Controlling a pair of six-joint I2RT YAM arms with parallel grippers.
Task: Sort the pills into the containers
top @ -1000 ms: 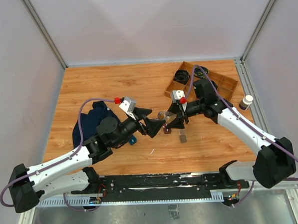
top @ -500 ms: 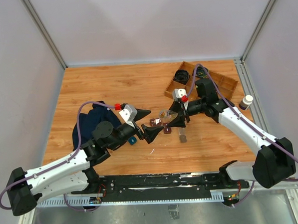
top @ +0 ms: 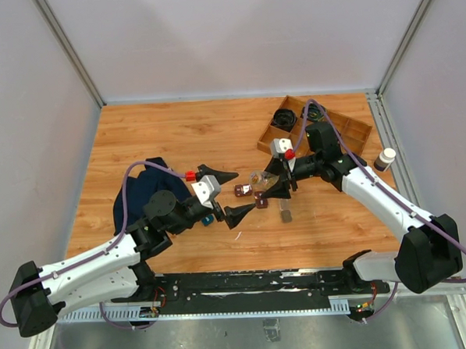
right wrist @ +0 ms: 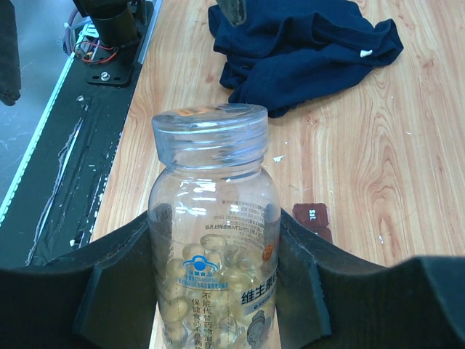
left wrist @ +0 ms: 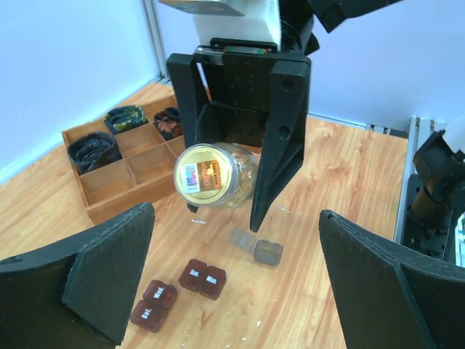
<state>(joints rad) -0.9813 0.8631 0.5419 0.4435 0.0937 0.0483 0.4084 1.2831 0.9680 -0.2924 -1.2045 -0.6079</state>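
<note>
Pill bottle base cut off at lower edge; container partly hidden, pale mark unreadable.

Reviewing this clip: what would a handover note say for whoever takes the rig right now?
Left gripper: open, empty, above the table.
Right gripper: shut on the pill bottle, held off the table, lid on, pills inside.
Containers: one and the other lie on the table between the arms; both look closed.
Done: bottle lifted.
Left: uncap the bottle, open the containers, sort the pills.
</note>
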